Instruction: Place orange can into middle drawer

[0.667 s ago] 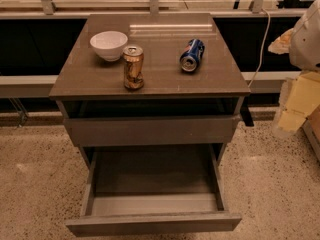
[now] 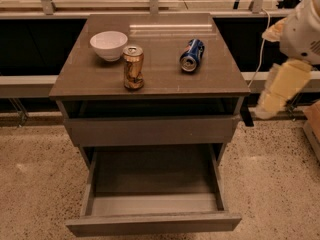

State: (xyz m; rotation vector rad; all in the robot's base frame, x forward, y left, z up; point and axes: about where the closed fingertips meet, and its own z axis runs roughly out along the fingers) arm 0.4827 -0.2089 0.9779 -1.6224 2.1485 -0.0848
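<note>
The orange can [image 2: 133, 67] stands upright on the cabinet top [image 2: 165, 76], near its front left, just in front of a white bowl [image 2: 109, 44]. The middle drawer [image 2: 152, 203] is pulled out below, and its grey floor holds nothing. The plain front of the upper drawer [image 2: 150, 129] is above it. My arm [image 2: 287, 79] hangs at the right of the cabinet. My gripper [image 2: 246, 117] shows as open cream-coloured fingers by the cabinet top's right edge, well away from the can and higher than it.
A blue can [image 2: 192, 55] lies on its side on the right half of the top. A speckled floor [image 2: 280, 184] surrounds the cabinet. A low ledge and dark rail run behind it. A brown object [image 2: 314, 129] sits at the far right edge.
My arm's cream-coloured part has shifted slightly left and up. The cans, bowl and drawer have not moved.
</note>
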